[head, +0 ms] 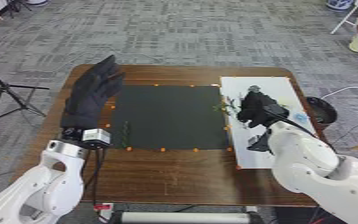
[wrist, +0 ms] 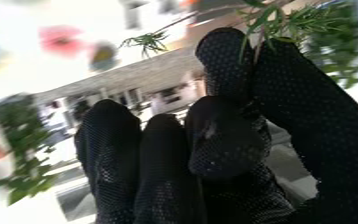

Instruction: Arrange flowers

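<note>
Over the white sheet (head: pixel 294 93) that runs along the tabletop's (head: pixel 175 182) right edge, the right hand (head: pixel 256 109) has its thumb and a finger closed on a thin green sprig (wrist: pixel 282 23), a narrow pinch. I'd guess it is held so lightly to spare the stem and leave the leaves free for placing.

Near the tabletop's far left corner, the left hand (head: pixel 94 94) is spread loose, fingers long and relaxed, apparently keeping clear of the work. Beside it lies the black mat (head: pixel 171 117), with a slim green stem (head: pixel 126 134) near its left side; that looks like the start of an arrangement. A pale blue bloom (head: pixel 299 118) sits on the white sheet, which seems to serve as the supply side. Orange tabs (head: pixel 163 149) dot the mat's border, probably to fix or mark it. I can't make out any label or writing on the flowers or mats.
</note>
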Motion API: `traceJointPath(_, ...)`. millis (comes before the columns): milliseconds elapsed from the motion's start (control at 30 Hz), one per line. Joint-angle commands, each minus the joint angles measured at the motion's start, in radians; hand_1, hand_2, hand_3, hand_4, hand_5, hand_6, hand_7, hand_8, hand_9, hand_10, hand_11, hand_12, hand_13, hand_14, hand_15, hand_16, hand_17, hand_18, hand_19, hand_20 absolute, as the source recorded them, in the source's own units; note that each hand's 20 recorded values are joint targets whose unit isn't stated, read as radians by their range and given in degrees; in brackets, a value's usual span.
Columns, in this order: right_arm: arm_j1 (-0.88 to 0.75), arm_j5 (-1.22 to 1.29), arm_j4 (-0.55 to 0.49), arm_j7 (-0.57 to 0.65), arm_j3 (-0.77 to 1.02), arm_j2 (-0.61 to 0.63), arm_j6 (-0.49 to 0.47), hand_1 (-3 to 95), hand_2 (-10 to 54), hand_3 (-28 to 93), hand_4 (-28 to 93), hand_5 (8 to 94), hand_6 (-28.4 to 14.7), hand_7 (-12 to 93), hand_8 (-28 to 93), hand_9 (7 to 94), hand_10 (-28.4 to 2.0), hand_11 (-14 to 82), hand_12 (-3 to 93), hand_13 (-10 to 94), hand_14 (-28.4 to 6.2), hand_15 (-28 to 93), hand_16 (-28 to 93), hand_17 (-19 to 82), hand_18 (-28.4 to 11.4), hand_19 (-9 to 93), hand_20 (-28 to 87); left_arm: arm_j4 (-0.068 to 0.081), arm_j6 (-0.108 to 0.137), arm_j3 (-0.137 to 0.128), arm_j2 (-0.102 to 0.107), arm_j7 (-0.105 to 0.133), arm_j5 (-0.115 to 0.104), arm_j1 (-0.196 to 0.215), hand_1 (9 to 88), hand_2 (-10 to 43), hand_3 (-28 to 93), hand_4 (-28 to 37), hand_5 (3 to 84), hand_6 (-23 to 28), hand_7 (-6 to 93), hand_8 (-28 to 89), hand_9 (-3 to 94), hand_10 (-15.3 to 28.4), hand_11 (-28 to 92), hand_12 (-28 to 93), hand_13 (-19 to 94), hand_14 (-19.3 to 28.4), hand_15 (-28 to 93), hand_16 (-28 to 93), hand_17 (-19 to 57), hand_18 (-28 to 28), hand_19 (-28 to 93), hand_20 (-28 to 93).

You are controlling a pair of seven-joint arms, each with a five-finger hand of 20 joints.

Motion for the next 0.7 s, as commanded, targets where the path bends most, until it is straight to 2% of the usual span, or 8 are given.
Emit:
traceJointPath(33, 0.234, -0.034, 0.098, 0.031, -0.157, -0.290, -0.029, 36.5, -9.3, 85, -7, 84.6, 3.8, 47, 25, 91.5, -7.0, 62.7, 45.1, 88, -5.6, 87, 41, 62, -20.4, 93, 77, 0.032, -0.005, 0.068, 0.002, 0.018, 0.017, -0.132, 28.0, -1.3, 65, -23.7, 31.6, 2.9, 16.3, -7, 24.4, 12.0, 21, 19, 20, 14.0, 28, 6, -9.4, 19.7, 39, 12)
traceJointPath(100, 0.258, -0.033, 0.164, 0.038, -0.203, -0.341, -0.041, 36.2, -9.0, 85, -7, 84.7, 3.8, 47, 25, 91.6, -7.0, 62.7, 45.1, 88, -5.5, 87, 41, 62, -20.4, 93, 77, 0.040, -0.011, 0.100, 0.000, 0.018, 0.014, -0.175, 28.0, -1.4, 66, -23.6, 31.7, 3.0, 16.2, -7, 24.7, 12.0, 20, 19, 21, 14.3, 28, 6, -9.1, 19.8, 39, 12)
traceJointPath(267, 0.279, -0.015, 0.270, 0.051, -0.267, -0.424, -0.082, 35.7, -8.1, 85, -7, 85.0, 3.6, 47, 25, 91.8, -6.9, 62.7, 45.1, 89, -5.5, 87, 41, 62, -20.4, 93, 78, 0.063, -0.035, 0.173, -0.028, 0.002, 0.046, -0.273, 28.0, -1.5, 66, -23.6, 31.9, 3.1, 16.1, -7, 24.7, 12.0, 20, 19, 21, 14.7, 27, 5, -8.8, 20.0, 39, 12)
traceJointPath(400, 0.259, -0.016, 0.330, 0.067, -0.277, -0.476, -0.116, 35.1, -7.2, 86, -7, 85.5, 3.6, 46, 25, 92.1, -7.0, 62.7, 44.9, 89, -5.5, 87, 41, 62, -20.4, 93, 78, 0.072, -0.030, 0.217, -0.049, -0.003, 0.070, -0.318, 28.0, -1.4, 65, -23.7, 31.8, 3.0, 16.0, -7, 24.3, 11.9, 20, 19, 20, 14.3, 26, 5, -9.1, 19.7, 38, 12)
traceJointPath(467, 0.255, -0.022, 0.340, 0.083, -0.292, -0.481, -0.119, 35.0, -6.9, 86, -7, 85.7, 3.6, 46, 25, 92.2, -7.0, 62.6, 44.9, 89, -5.5, 87, 41, 62, -20.5, 93, 78, 0.074, -0.062, 0.238, -0.065, -0.010, 0.069, -0.333, 28.0, -1.5, 65, -23.7, 31.8, 3.0, 16.0, -7, 24.3, 11.9, 20, 19, 20, 14.3, 26, 6, -9.2, 19.7, 38, 12)
traceJointPath(533, 0.250, -0.020, 0.347, 0.097, -0.308, -0.485, -0.120, 34.7, -6.4, 86, -7, 85.8, 3.5, 46, 25, 92.2, -7.0, 62.5, 45.0, 89, -5.6, 87, 41, 62, -20.4, 93, 78, 0.066, -0.061, 0.261, -0.088, -0.011, 0.068, -0.337, 28.0, -1.5, 65, -23.7, 31.8, 3.0, 16.0, -7, 24.4, 12.0, 20, 19, 20, 14.2, 26, 6, -9.2, 19.7, 38, 12)
traceJointPath(633, 0.241, -0.020, 0.358, 0.111, -0.315, -0.492, -0.131, 34.6, -6.0, 86, -7, 85.7, 3.5, 46, 25, 92.2, -7.1, 62.5, 45.1, 89, -5.6, 87, 41, 62, -20.5, 93, 78, 0.071, -0.110, 0.288, -0.107, -0.020, 0.085, -0.363, 28.1, -1.5, 66, -23.7, 31.8, 3.0, 16.0, -7, 24.4, 12.0, 20, 19, 20, 14.1, 26, 6, -9.2, 19.7, 38, 12)
traceJointPath(700, 0.237, -0.019, 0.366, 0.116, -0.321, -0.503, -0.138, 34.6, -5.9, 86, -7, 85.8, 3.5, 46, 25, 92.2, -7.1, 62.4, 45.1, 89, -5.6, 87, 41, 62, -20.5, 93, 78, 0.072, -0.105, 0.302, -0.109, -0.012, 0.083, -0.373, 28.2, -1.4, 65, -23.8, 31.7, 3.0, 15.9, -7, 24.2, 11.9, 20, 19, 20, 14.0, 26, 6, -9.2, 19.7, 38, 12)
